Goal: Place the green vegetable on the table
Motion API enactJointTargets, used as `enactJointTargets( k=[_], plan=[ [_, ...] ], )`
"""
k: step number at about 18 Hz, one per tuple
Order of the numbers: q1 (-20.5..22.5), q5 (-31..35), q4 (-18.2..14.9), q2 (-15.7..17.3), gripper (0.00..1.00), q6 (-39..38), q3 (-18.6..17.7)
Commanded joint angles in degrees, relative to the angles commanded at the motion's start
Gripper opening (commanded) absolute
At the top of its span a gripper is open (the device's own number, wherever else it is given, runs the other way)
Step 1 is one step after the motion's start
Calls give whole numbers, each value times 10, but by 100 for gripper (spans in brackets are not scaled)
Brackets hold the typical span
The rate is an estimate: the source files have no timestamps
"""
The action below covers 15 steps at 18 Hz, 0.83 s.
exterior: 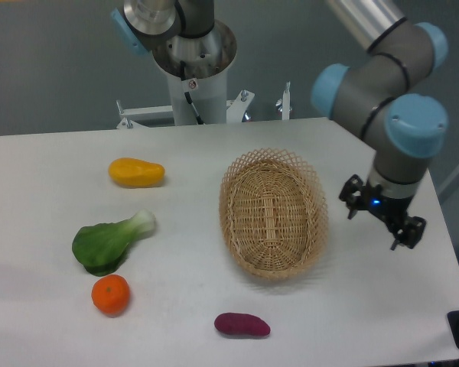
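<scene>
Across the table [53, 160], the wicker basket [273, 212] sits right of centre. Near the right edge the gripper [382, 220] hovers with fingers apart, holding nothing. Toward the left edge lies the green vegetable [109, 241], already on the surface, just above the orange [110, 294]. It looks light, with soft, floppy leaves; the firmer pale stem seems the better hold.

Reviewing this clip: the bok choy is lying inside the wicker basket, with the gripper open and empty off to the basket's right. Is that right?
Not quite. The bok choy lies on the white table, left of the basket and just above the orange; the basket holds nothing. The rest stands: the gripper is open, empty and right of the basket. The fixed camera shows this.
</scene>
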Motion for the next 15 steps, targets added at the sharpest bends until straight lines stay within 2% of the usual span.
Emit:
enactJointTargets(
  k=[5,15],
  plan=[
    [18,2,-2,-18,100,10,21],
    [21,3,4,-29,100,26,21]
  ],
)
